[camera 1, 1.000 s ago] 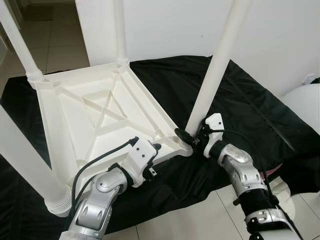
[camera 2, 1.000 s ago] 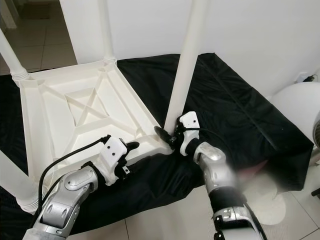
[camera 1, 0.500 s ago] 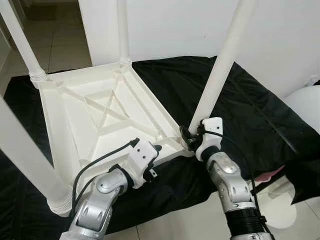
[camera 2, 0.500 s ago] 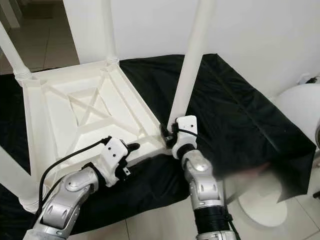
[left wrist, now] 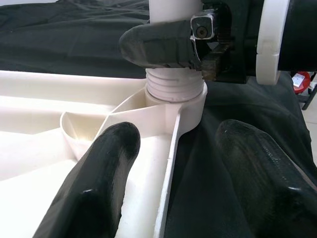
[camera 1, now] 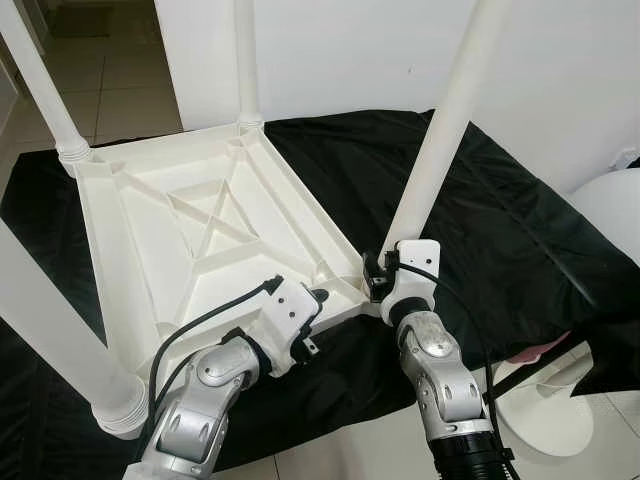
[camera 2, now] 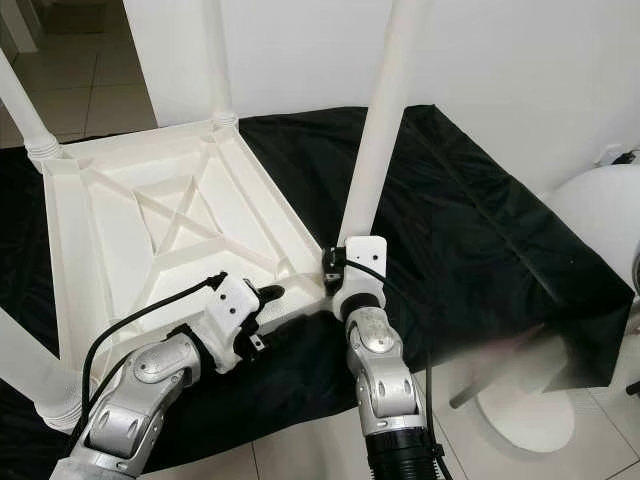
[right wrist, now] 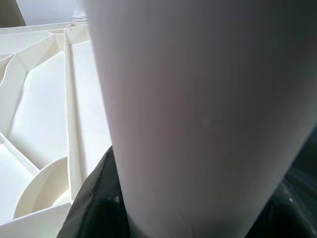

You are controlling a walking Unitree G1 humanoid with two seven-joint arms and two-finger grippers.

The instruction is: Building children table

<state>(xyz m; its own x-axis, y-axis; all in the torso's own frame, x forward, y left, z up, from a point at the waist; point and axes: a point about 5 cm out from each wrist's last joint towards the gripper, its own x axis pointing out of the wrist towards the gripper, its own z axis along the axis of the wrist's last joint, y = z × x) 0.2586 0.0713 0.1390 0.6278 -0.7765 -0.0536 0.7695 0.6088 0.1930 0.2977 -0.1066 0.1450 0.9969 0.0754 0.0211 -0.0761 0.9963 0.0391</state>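
Upturned white tabletop (camera 1: pixel 190 240) lies on black cloth (camera 1: pixel 480 210), underside up so leg sockets face upward. Right gripper (camera 1: pixel 378 277) clamped on base of near-right leg (camera 1: pixel 440 135), likely turning thread into corner socket (left wrist: pixel 174 99). Left gripper (camera 1: pixel 312 300), fingers apart, straddles tabletop's near edge, probably bracing it. Other three legs already standing. No containers present.

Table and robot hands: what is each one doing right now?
table top: upside down on the black cloth.
near right leg: upright in its corner socket, threads showing.
other three legs: upright in their corners.
right gripper: shut on the near right leg's base.
left gripper: open, straddling the table's edge.
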